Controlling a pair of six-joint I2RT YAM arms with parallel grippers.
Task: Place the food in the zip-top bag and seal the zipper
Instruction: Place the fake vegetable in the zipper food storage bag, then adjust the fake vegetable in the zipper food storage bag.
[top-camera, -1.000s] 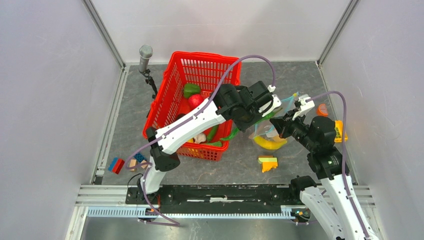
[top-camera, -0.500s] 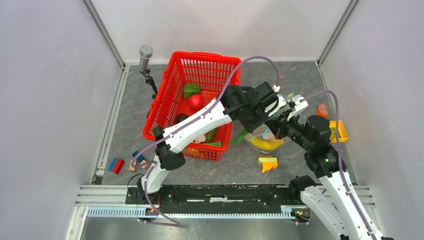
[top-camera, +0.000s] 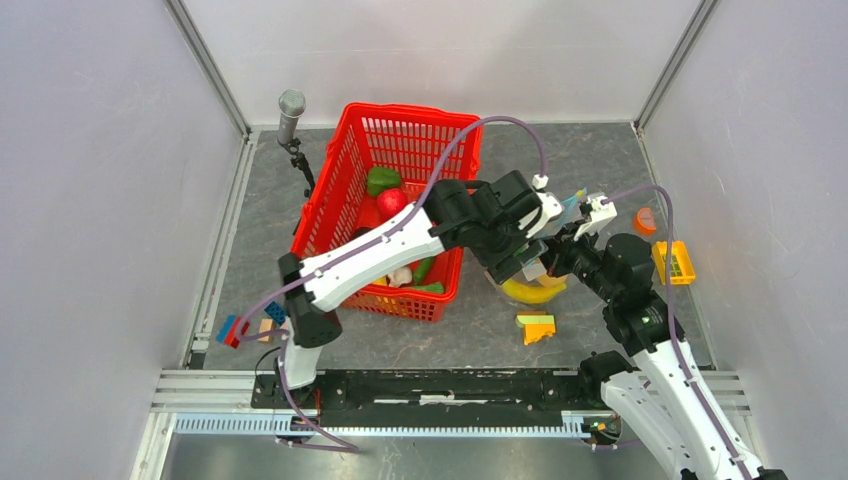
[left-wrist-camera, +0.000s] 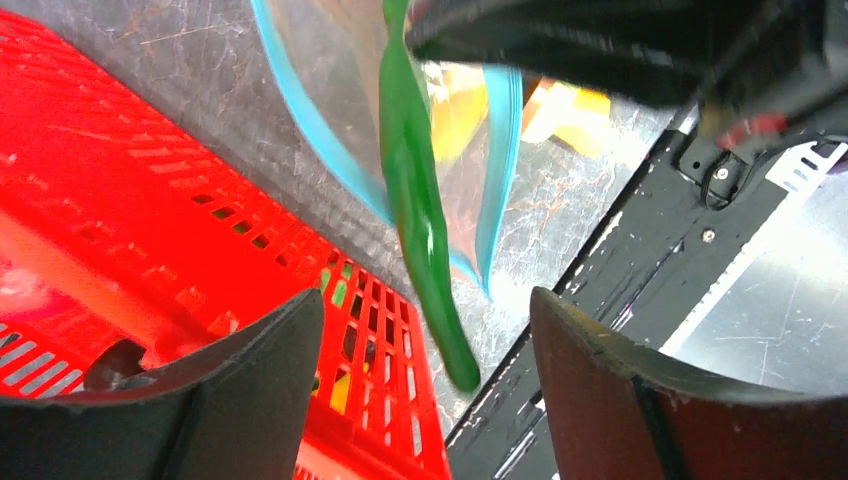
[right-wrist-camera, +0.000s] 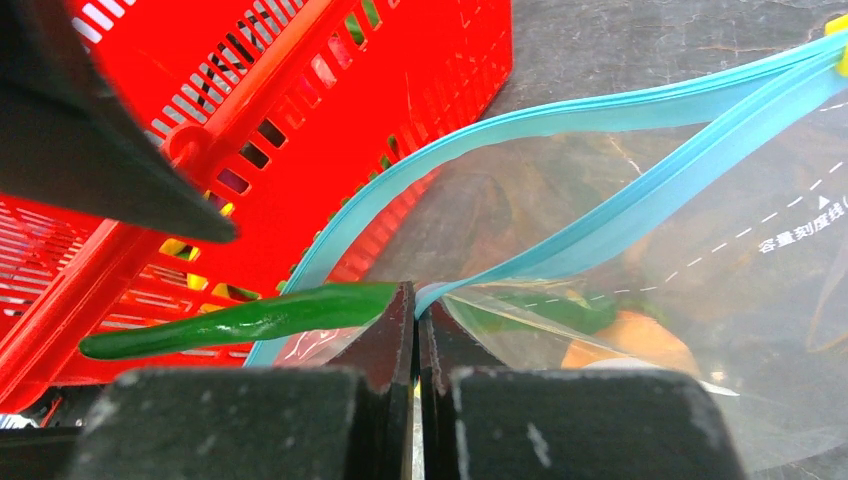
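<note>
The grey table (top-camera: 560, 160) is carrying a red basket (top-camera: 412, 110) on its left half, and most of the food is lying in there, including a red apple (top-camera: 392, 200).

Just right of the basket, both arms are meeting over the clear bag (right-wrist-camera: 700, 250). The right gripper (right-wrist-camera: 417, 310) is pinching one lip of the bag tightly, likely to lift that edge and keep the mouth gaping for loading. The left gripper (left-wrist-camera: 425, 320) is hovering at the mouth with its jaws standing wide apart and touching nothing.

Between those jaws a long green pepper (left-wrist-camera: 410, 200) is pointing into the opening, one end poking out past the rim. It seems to be sliding in, not yet fully inside. A banana (top-camera: 530, 292) is lying in the bag's bottom.

The blue zipper (right-wrist-camera: 600, 105) is running along the mouth with its two strips parted, so sealing is waiting.
</note>
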